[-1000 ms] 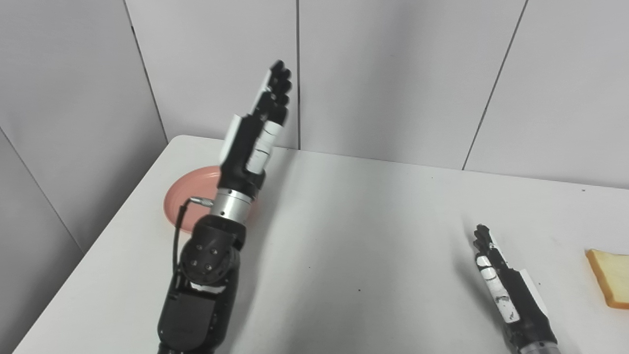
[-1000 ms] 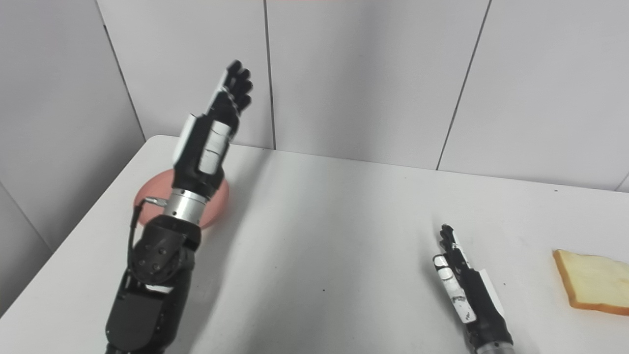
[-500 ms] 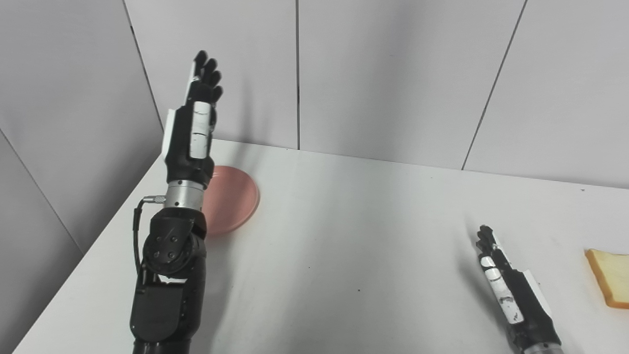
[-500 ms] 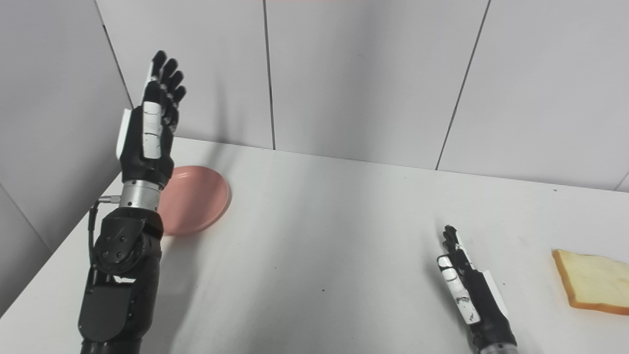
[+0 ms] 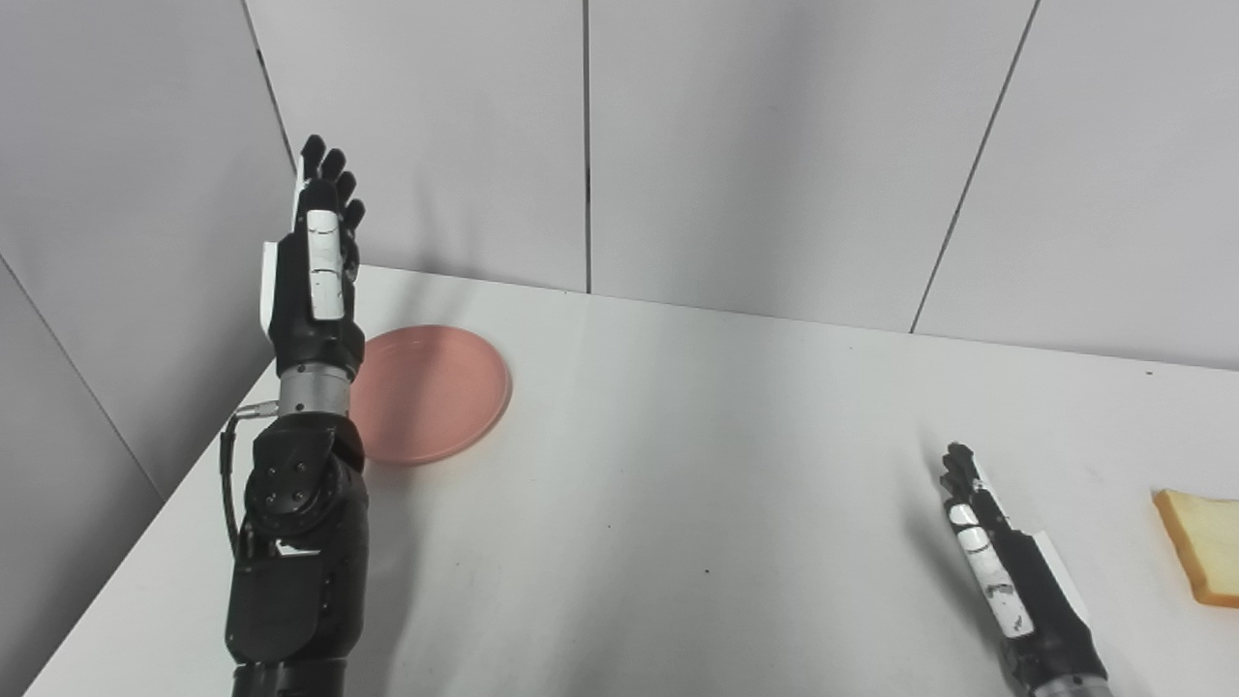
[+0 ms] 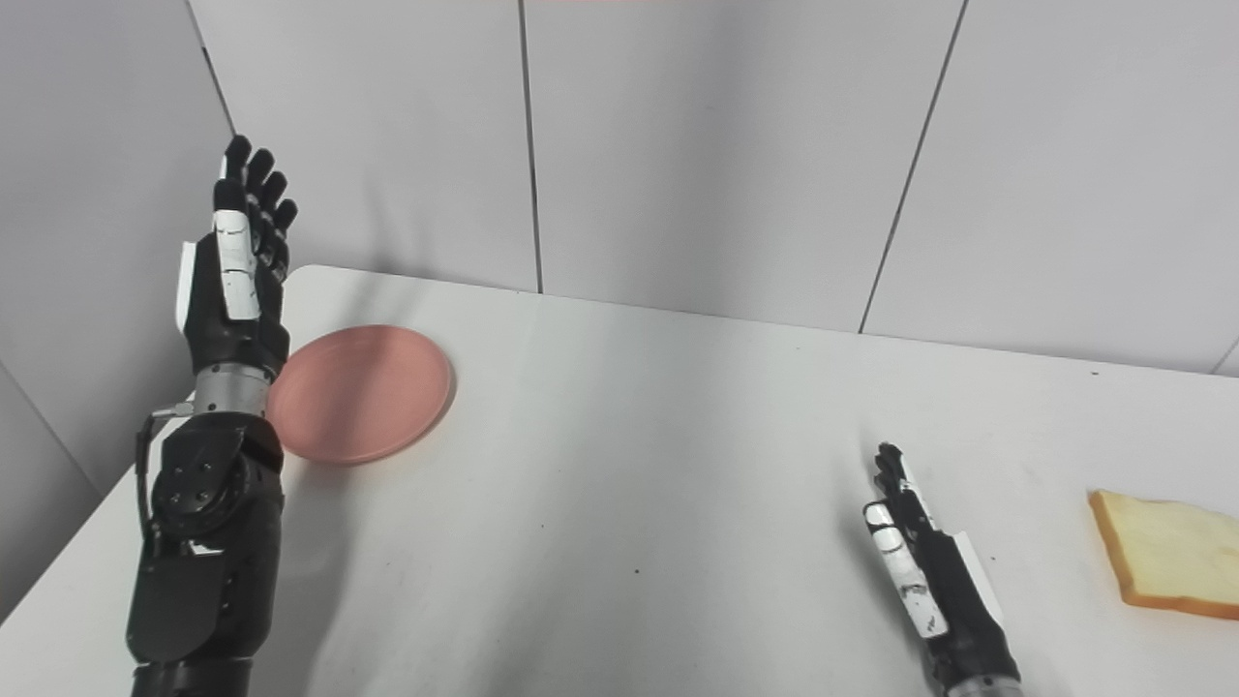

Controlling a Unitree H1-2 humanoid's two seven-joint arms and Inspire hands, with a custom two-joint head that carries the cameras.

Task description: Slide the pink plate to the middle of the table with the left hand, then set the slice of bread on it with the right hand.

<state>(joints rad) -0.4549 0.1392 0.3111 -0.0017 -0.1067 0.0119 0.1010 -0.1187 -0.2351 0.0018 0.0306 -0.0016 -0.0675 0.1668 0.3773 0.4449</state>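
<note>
- The pale grey panelled wall (image 5: 755,145) fills the upper half of the frame, with dark seams running down it.
- The white, flat tabletop (image 5: 678,503) spreads across the lower half, its rounded far-left corner showing at the upper left; a few small dark specks mark its surface.
- The left arm, black with a silver wrist ring (image 5: 295,542), rises from the bottom-left edge of the frame and stands nearly upright along the tabletop's left side.
- The left hand (image 5: 315,271), black with white plates, points straight up in the upper left of the frame, well above the tabletop; its fingers are stretched out close side by side and hold nothing.
- The round, shallow pink plate (image 5: 436,392) lies flat on the tabletop at the left of the frame, just right of the left wrist (the forearm covers its left rim), not in the middle.
- The right hand (image 6: 924,571) lies low over the tabletop at the lower right of the frame, fingers extended and pointing up-frame, empty.
- The pale slice of bread with a golden-brown crust (image 6: 1171,566) lies flat at the right edge of the frame, right of the right hand and apart from it.
</note>
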